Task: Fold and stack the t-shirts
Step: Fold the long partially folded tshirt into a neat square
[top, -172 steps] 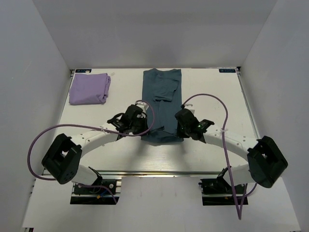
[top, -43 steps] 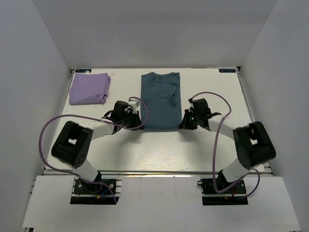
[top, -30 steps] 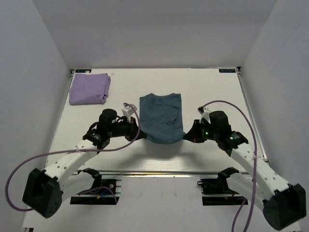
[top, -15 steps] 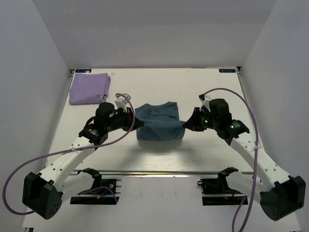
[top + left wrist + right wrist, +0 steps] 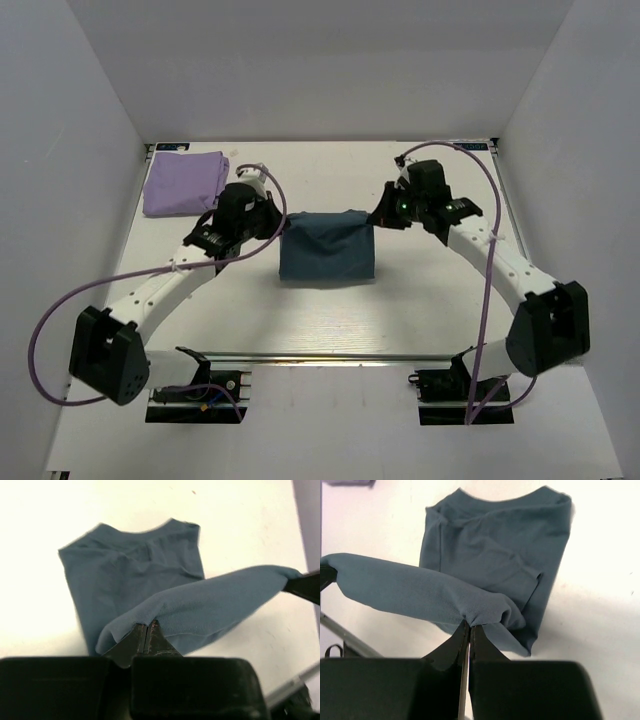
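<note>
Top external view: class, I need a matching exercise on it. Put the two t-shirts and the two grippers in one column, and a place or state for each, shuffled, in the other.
Column 1
1. teal t-shirt
2. lavender t-shirt
3. left gripper
4. right gripper

Column 2
A. shut on the right corner of the lifted edge
B. folded, at the far left corner of the table
C. middle of the table, one edge held up over the rest
D. shut on the left corner of the lifted edge

Pairs: 1-C, 2-B, 3-D, 4-A
</note>
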`<state>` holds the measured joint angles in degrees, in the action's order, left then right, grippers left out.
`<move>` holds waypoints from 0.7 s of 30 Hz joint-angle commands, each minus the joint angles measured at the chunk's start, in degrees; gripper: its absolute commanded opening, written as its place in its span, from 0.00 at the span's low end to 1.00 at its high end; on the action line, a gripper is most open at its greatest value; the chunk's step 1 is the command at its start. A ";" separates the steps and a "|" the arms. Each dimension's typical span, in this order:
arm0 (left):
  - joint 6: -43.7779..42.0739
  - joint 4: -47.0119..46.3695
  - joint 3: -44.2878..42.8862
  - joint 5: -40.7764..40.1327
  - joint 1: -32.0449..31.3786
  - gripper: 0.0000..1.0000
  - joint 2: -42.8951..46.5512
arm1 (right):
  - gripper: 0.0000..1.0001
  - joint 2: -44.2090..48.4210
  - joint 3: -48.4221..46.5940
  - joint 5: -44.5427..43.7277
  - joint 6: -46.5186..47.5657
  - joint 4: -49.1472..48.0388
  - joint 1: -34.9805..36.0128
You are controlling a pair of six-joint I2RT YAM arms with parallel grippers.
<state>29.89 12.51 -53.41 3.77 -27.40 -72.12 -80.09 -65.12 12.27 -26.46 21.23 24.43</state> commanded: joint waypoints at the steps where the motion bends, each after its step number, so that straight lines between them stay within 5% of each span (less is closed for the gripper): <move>1: -1.67 -0.20 -4.42 -6.57 0.85 0.00 -3.19 | 0.00 -3.47 -4.56 -2.16 0.45 -1.45 -0.96; 21: -3.87 -4.95 -14.18 -1.41 6.91 0.00 -24.91 | 0.00 -27.38 -19.33 5.92 0.71 -3.66 -6.32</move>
<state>27.14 8.91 -65.01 1.06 -22.20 -95.72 -106.19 -80.55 16.53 -26.50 19.27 19.31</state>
